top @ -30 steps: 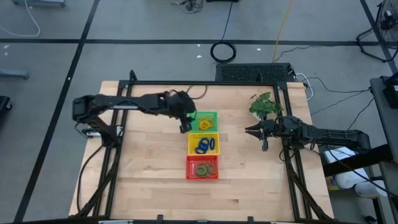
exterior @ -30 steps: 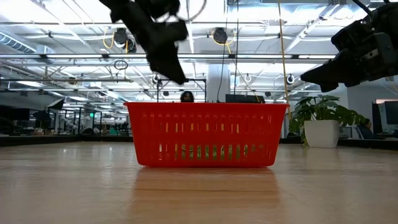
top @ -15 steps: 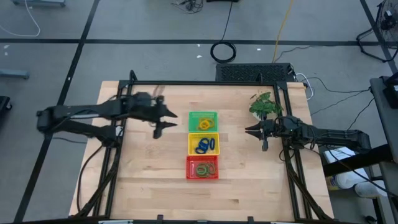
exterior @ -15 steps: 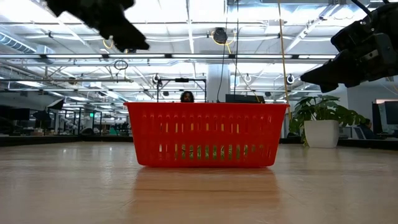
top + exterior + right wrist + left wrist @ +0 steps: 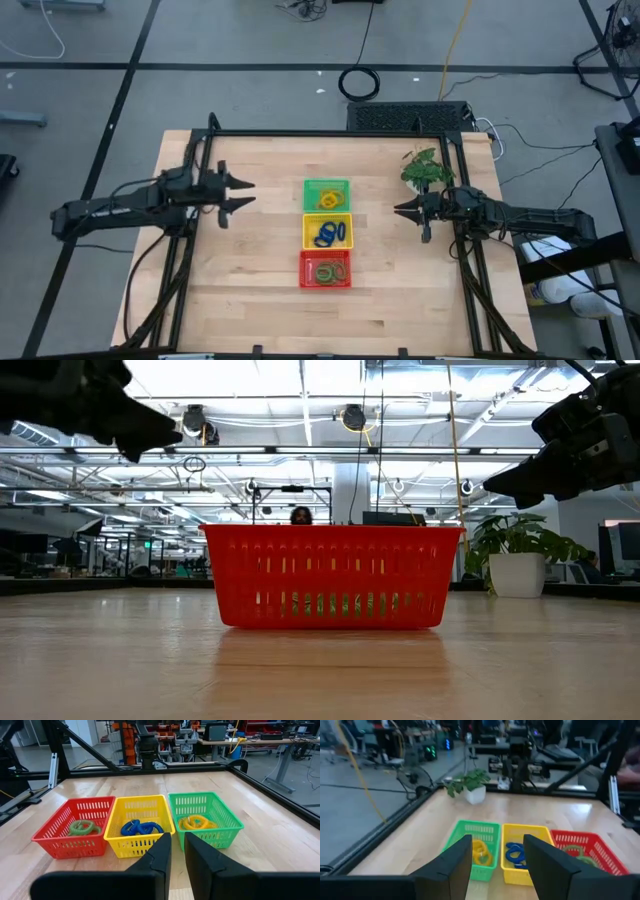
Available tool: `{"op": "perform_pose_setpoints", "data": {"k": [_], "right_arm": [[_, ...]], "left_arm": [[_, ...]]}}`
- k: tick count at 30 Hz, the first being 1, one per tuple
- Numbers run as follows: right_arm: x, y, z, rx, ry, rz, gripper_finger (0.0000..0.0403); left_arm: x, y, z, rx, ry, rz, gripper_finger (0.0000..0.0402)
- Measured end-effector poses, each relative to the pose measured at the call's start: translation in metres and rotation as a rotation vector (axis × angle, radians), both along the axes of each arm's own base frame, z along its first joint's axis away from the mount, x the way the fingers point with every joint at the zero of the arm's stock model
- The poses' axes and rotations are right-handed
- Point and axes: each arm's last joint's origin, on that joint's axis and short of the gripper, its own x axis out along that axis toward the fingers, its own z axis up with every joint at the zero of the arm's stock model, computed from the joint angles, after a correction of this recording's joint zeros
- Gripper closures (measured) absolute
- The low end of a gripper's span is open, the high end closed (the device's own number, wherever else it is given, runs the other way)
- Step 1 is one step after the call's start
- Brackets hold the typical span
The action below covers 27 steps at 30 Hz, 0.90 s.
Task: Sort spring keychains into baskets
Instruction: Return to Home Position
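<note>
Three baskets stand in a row at mid-table: green [image 5: 327,194] farthest, yellow [image 5: 327,232] in the middle, red [image 5: 326,269] nearest. Orange-yellow spring keychains [image 5: 195,822] lie in the green basket, blue ones [image 5: 140,827] in the yellow, green ones [image 5: 82,826] in the red. My left gripper [image 5: 245,192] hovers open above the table, left of the green basket, and holds nothing. My right gripper [image 5: 400,211] hovers right of the baskets with a narrow gap between its fingers, also holding nothing. In the low view only the red basket [image 5: 330,575] shows.
A small potted plant [image 5: 425,168] stands near the far right corner, just behind my right arm. A black cable coil [image 5: 359,83] lies on the floor beyond the table. Black frame rails run along the table's left, right and far edges. Bare wood surrounds the baskets.
My left gripper has drawn back from over the green basket toward the table's left edge, and its arm has folded back with it. The right arm, the baskets and the keychains have kept still.
</note>
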Motion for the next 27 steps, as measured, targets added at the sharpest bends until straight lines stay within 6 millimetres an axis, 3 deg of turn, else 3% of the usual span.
{"op": "perform_pose_setpoints", "data": {"k": [10,22,27], "right_arm": [[0.000,0.000,0.000,0.000,0.000,0.000,0.0364],[0.000,0.000,0.000,0.000,0.000,0.000,0.0365],[0.000,0.000,0.000,0.000,0.000,0.000,0.0365]], "left_arm": [[-0.023,-0.002,-0.028,-0.008,-0.121,0.113,0.0217],[-0.021,-0.001,-0.059,-0.029,-0.181,0.126,0.0217],[-0.021,0.000,-0.060,-0.026,-0.167,0.183,0.0217]]}}
